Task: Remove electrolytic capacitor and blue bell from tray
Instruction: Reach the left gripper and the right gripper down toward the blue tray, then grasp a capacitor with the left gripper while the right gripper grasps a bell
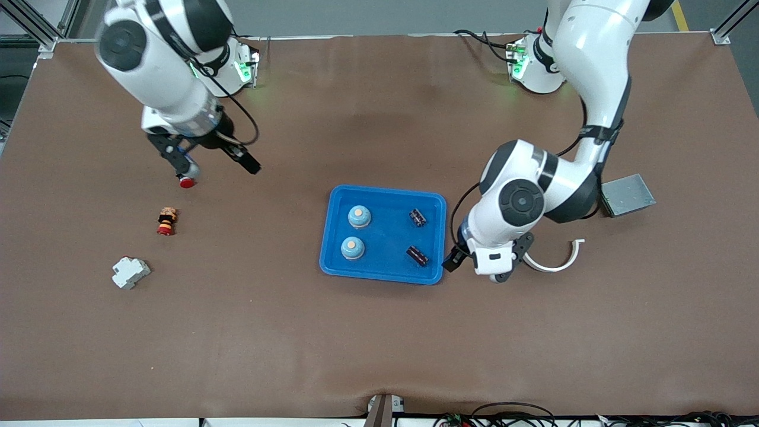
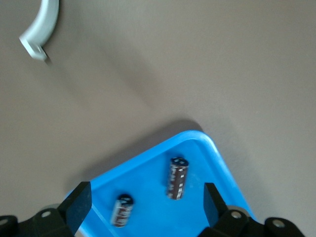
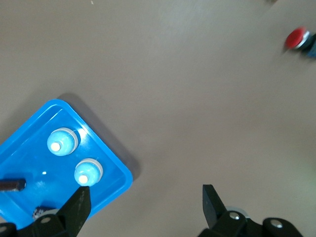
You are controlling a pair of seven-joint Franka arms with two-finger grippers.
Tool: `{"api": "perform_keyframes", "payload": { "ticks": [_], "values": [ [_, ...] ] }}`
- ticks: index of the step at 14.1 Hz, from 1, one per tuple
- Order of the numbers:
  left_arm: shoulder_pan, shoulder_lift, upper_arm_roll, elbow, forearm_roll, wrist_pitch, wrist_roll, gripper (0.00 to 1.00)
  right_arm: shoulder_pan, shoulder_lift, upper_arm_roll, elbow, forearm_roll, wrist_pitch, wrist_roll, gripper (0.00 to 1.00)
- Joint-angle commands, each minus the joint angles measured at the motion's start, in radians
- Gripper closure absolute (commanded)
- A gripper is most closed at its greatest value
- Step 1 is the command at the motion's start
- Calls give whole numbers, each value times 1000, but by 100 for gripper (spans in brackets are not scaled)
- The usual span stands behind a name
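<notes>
A blue tray (image 1: 385, 237) holds two blue bells with cream tops (image 1: 359, 216) (image 1: 352, 248) and two dark capacitors (image 1: 418, 217) (image 1: 417, 256). My left gripper (image 1: 480, 264) is open and empty, just off the tray's edge at the left arm's end. In the left wrist view the gripper (image 2: 144, 205) frames both capacitors (image 2: 177, 177) (image 2: 121, 210) on the tray (image 2: 210, 145). My right gripper (image 1: 213, 155) is open and empty over bare table, well off the tray toward the right arm's end. In the right wrist view the gripper (image 3: 144, 205) is off the tray (image 3: 116, 160); both bells (image 3: 62, 141) (image 3: 88, 172) show.
A red push button (image 1: 187, 180) lies under the right gripper. A red-and-orange stacked part (image 1: 167, 220) and a white breaker (image 1: 130, 272) lie nearer the front camera. A white curved strip (image 1: 557, 261) and a grey metal box (image 1: 628, 194) lie at the left arm's end.
</notes>
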Motion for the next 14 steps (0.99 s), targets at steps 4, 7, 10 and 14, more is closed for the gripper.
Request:
{"api": "perform_keyframes", "payload": {
  "ticks": [4, 7, 10, 14],
  "values": [
    [-79, 105, 14, 32, 28, 169, -151, 0, 92, 238, -11, 87, -1, 205, 247, 0],
    [-110, 165, 17, 32, 62, 272, -151, 0, 129, 382, -14, 202, -10, 208, 340, 0],
    [-115, 186, 17, 30, 62, 309, -148, 0, 138, 479, -16, 278, -37, 245, 415, 0],
    [-115, 205, 19, 30, 63, 311, -143, 0, 141, 571, -16, 319, -37, 317, 443, 0]
  ]
}}
